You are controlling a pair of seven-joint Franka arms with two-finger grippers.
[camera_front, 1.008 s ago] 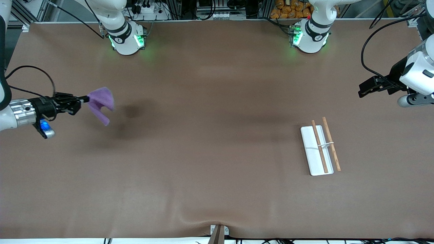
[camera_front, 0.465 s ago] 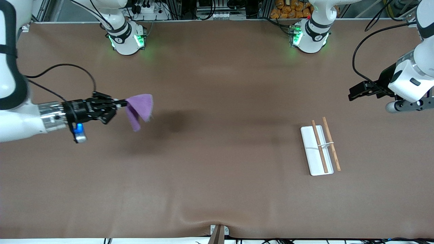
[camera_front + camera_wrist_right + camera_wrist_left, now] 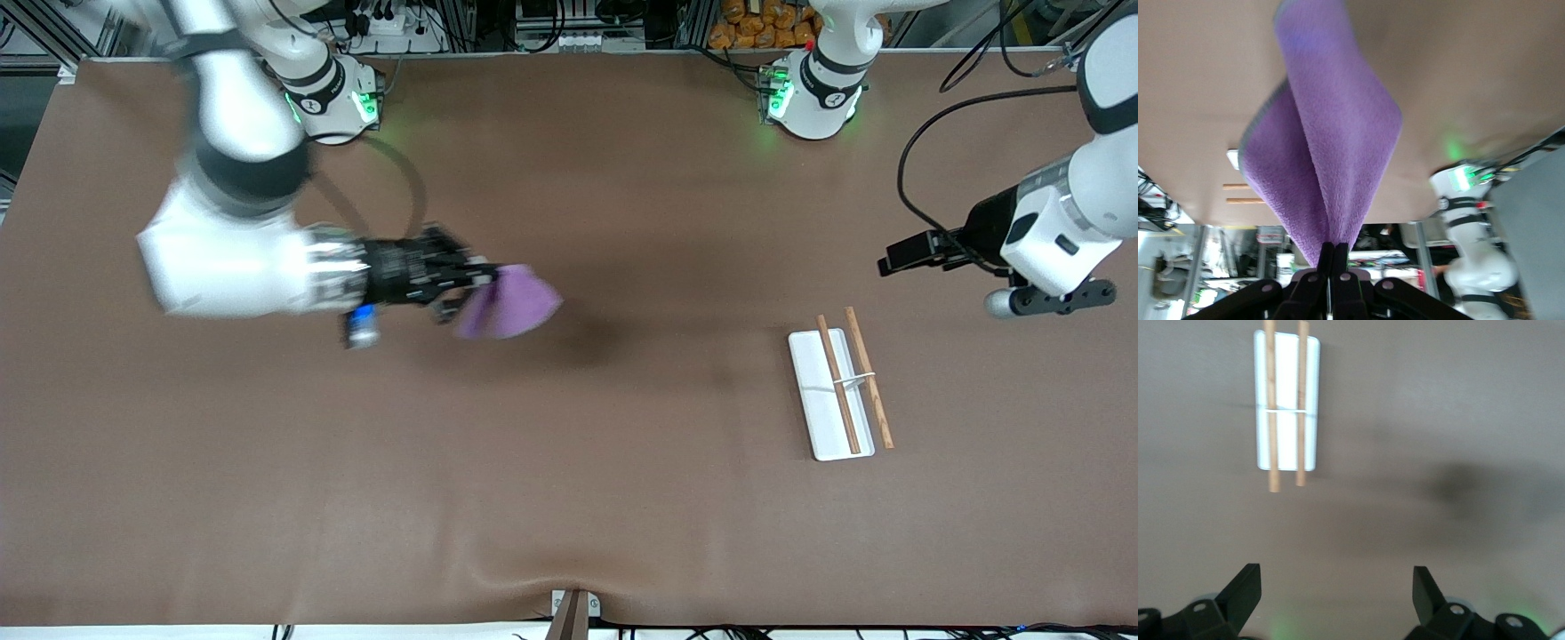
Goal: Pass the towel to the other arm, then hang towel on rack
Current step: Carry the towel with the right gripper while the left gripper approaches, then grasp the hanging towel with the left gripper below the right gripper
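My right gripper (image 3: 484, 280) is shut on a corner of the purple towel (image 3: 508, 305) and holds it in the air over the middle of the table. In the right wrist view the towel (image 3: 1328, 153) hangs folded from the pinched fingertips (image 3: 1333, 257). My left gripper (image 3: 889, 265) is open and empty in the air over the table near the left arm's end. The left wrist view shows its two black fingers (image 3: 1243, 590) wide apart with bare table between them. The rack (image 3: 834, 391) is a white base carrying two wooden rods; it lies flat on the table and also shows in the left wrist view (image 3: 1286, 400).
Both arm bases (image 3: 331, 102) stand along the table's edge farthest from the front camera. A small bracket (image 3: 573, 609) sits at the table's edge nearest the front camera. The brown table cover (image 3: 569, 462) is bare elsewhere.
My right arm has swung the towel from the right arm's end toward the middle of the table. My left gripper has moved inward, toward the middle.
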